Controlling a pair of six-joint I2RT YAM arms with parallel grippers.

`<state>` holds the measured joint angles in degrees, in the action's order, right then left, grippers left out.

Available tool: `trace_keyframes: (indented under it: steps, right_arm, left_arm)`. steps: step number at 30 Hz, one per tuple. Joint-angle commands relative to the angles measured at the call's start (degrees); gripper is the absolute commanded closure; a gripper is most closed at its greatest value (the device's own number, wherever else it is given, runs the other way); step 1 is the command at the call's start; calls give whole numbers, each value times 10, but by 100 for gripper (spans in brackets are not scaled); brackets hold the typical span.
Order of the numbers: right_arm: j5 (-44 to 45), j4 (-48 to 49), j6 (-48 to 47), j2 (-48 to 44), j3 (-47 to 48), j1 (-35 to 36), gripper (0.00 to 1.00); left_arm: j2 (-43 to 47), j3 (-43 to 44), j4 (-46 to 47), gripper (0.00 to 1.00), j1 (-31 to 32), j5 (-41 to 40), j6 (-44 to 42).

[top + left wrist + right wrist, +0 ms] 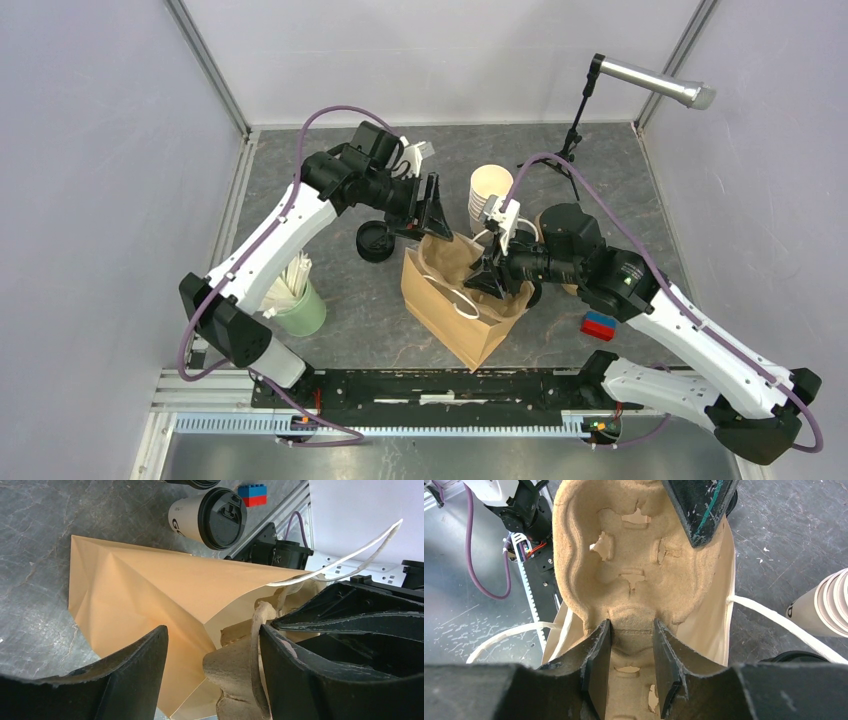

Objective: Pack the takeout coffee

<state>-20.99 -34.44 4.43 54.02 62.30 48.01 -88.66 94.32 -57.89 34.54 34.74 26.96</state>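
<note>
A takeout coffee [210, 517], a cream cup with a black lid, lies on the table beyond the brown paper bag [140, 590]; it is partly hidden under my right arm in the top view. The bag [465, 310] stands open mid-table with a pulp cup carrier [624, 540] sticking out of its mouth. My right gripper [631, 627] is shut on the carrier's middle ridge. My left gripper [214, 635] hangs open at the bag's far rim [432, 215]. The carrier's edge [230, 670] rests against its right finger, and the left finger stands clear of it.
A stack of lidless cream cups [490, 195] stands behind the bag, and black lids [375, 240] lie to its left. A green cup of stirrers [298, 300] stands at left. A blue-red block [599, 325] lies at right. A microphone stand [575, 130] stands at the back.
</note>
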Motion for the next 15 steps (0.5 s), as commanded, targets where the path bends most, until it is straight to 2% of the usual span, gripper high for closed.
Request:
trace_keyframes:
  steps: [1,7,9,15]
  right_arm:
    - [0,-32,-29,2,4,1,61]
    - [-9,-27,-39,-6,-6,2,61]
    - [-13,-18,-39,-13,-11,2,60]
    - [-25,8,-63,-38,-34,2,59]
  left_arm:
    - [-3,25,-26,27,2,-46,-43]
    - [2,93,18,21,-1,32,35]
    - [5,120,15,20,-3,20,57]
    - [0,145,-108,26,-3,-96,40]
